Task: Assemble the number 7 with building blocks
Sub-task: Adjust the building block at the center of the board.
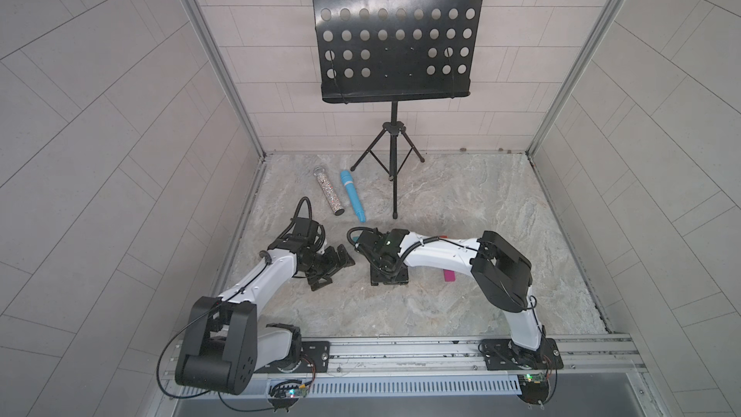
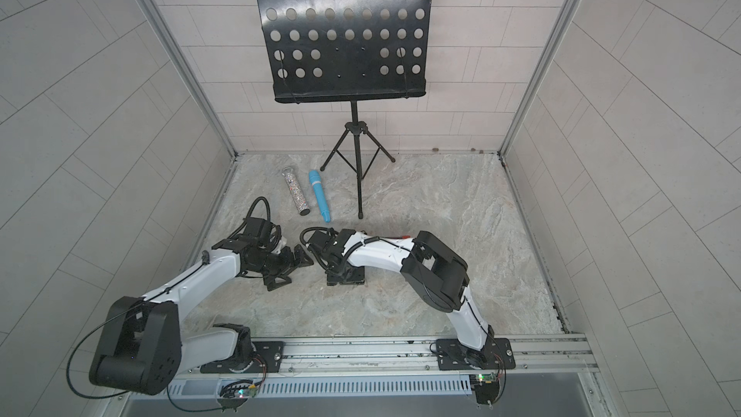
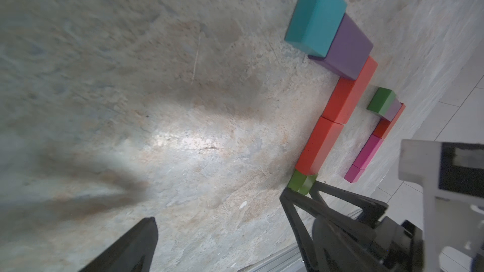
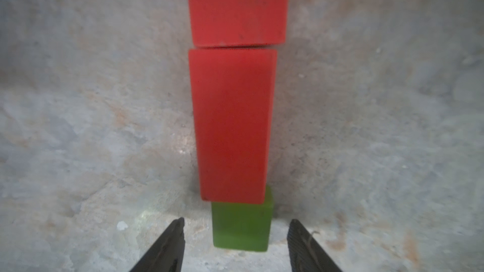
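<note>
On surface [image 1: 461, 202], at left: left claw [image 1: 335, 272] spread wide, empty. Middle: teal [image 3: 317, 14], purple [image 3: 345, 45], two reds [image 3: 348, 92], green [image 3: 301, 183] laid as a 7; looks done. Right claw [image 4: 237, 221] apart, straddling green, no contact. Further right: five blocks laid as a second 7; right arm's work at the top of the blocks remaining.

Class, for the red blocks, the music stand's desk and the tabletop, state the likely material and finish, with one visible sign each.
Red blocks: probably painted wood or dense foam; matte, even colour, softly rounded edges.
Music stand's desk: likely painted sheet metal; thin, black, punched round holes, slight sheen.
Tabletop: stone-look surface, perhaps printed; grey-beige veining, faint gloss.
</note>
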Controlling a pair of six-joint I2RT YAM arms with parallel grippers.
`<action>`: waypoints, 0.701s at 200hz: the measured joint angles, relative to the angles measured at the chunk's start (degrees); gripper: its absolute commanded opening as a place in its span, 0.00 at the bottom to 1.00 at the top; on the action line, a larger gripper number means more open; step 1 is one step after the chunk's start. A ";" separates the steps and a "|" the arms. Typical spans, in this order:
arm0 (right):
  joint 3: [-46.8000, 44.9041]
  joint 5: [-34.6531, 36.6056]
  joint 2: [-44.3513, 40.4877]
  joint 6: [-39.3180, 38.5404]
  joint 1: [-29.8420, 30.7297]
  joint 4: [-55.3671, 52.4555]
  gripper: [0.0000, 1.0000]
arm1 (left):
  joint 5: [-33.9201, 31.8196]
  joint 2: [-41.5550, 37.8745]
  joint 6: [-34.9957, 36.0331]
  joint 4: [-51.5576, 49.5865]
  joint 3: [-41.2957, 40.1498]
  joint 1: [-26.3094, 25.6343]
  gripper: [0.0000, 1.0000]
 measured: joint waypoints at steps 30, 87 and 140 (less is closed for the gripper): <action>0.00 0.09 -6.21 -1.79 -0.20 -2.34 0.72 | -2.08 -1.77 0.00 -1.68 0.02 0.48 1.00; -0.11 0.20 -16.48 -9.01 -4.28 -4.07 0.72 | -7.19 -2.97 -1.16 -4.37 2.03 2.45 1.00; -5.09 -1.16 -16.52 -15.32 -8.39 1.31 0.48 | -7.65 1.84 -1.70 -3.82 4.24 2.75 0.97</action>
